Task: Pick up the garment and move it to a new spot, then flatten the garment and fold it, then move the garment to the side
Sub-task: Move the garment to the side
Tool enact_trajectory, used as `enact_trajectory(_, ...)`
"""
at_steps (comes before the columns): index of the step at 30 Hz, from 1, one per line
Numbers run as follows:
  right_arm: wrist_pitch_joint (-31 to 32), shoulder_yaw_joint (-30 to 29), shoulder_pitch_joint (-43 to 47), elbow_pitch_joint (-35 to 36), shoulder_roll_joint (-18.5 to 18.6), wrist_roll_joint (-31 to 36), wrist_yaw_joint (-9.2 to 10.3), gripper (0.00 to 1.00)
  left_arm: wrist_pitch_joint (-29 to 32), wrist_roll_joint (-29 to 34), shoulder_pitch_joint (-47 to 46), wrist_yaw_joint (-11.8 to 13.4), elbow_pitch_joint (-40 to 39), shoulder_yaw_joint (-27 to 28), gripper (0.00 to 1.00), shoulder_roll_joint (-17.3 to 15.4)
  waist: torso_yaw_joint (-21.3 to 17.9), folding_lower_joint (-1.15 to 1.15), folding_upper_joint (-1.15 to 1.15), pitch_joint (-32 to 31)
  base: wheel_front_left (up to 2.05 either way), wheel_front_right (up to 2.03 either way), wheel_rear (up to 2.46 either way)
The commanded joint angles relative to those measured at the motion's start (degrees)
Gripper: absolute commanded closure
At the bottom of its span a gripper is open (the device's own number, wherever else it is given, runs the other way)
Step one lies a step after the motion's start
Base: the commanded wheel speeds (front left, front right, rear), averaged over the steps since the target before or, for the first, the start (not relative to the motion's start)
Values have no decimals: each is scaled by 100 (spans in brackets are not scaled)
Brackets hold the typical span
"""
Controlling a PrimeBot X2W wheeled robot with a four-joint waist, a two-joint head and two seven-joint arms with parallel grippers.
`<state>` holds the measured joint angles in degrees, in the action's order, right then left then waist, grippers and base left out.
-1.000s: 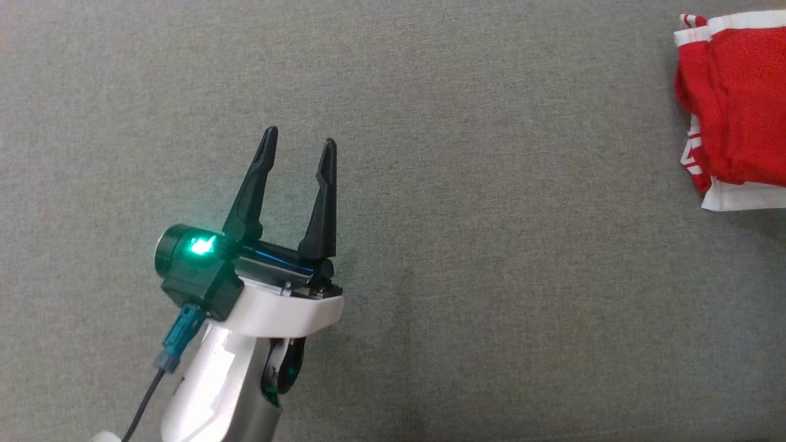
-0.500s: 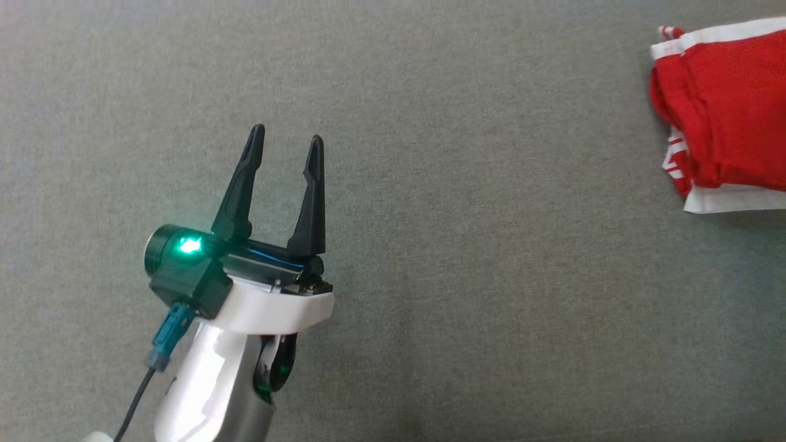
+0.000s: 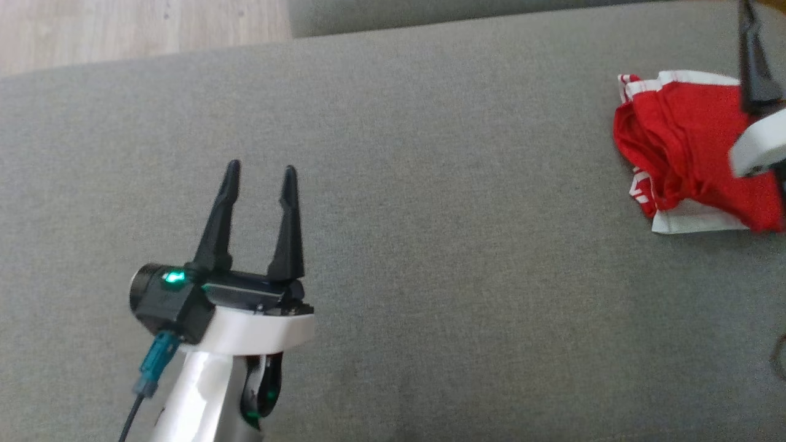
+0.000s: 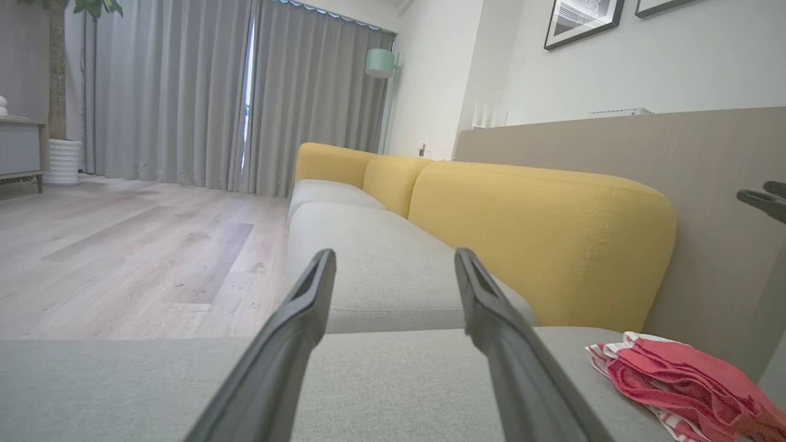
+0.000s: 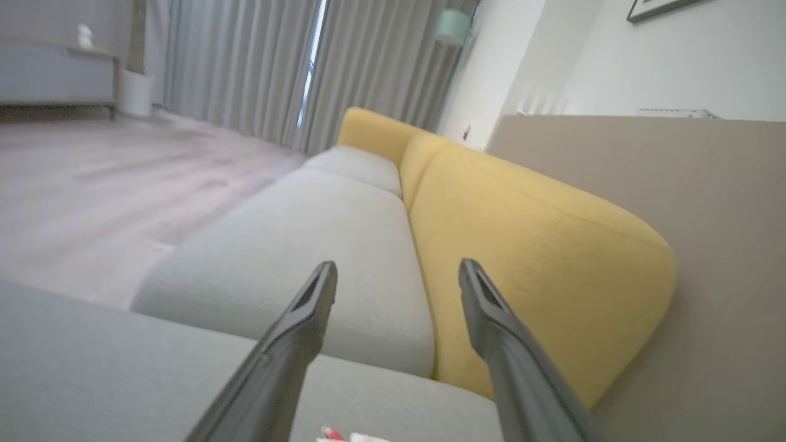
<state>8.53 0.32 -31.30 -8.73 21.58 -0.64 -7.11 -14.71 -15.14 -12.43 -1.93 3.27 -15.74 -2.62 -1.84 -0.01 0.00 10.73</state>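
Note:
The garment is red with white trim and lies bunched on the grey sofa seat at the far right. A dark finger and white housing of my right arm hang over its right part, clear of the cloth. In the right wrist view my right gripper is open and empty, with a sliver of the garment at the bottom edge. My left gripper is open and empty over bare seat, well left of the garment. From the left wrist, my left gripper points along the sofa, with the garment at the lower right.
The grey sofa seat spreads wide between the two grippers. Yellow back cushions and a beige panel stand behind the garment. Wood floor lies past the seat's far edge.
The head camera has tilted, bringing the seat's far edge and floor into view. My right arm now shows at the right edge over the garment. The left gripper stays open.

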Motion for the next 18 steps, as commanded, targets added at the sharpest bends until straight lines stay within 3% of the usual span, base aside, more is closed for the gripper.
enact_trajectory(1,-206,-74,158,387,-303,-71,-37,0,-29,31,-46,39,-231,274,0,-26,36,1,0,-166,0,0,0)
enact_trajectory(5,-513,-282,589,881,-1312,-148,-37,0,-29,-42,117,65,-225,368,0,-26,108,1,0,-339,0,0,0)
enact_trajectory(8,-657,-274,923,1174,-1753,-222,-37,0,-29,-52,225,67,-224,395,0,-26,149,1,0,-429,0,0,0)
enact_trajectory(13,-1066,-114,1602,1235,-1866,-741,-37,0,-29,-89,372,39,-201,392,0,-26,204,1,0,-506,0,0,0)
enact_trajectory(16,-1632,-54,1987,930,-1868,-1193,-37,0,-29,-105,433,-55,-251,369,0,-26,211,1,0,-530,0,0,0)
enact_trajectory(18,-1940,132,2188,630,-1869,-1148,-37,0,-29,-118,484,-66,-223,369,0,-26,214,1,0,-546,0,0,0)
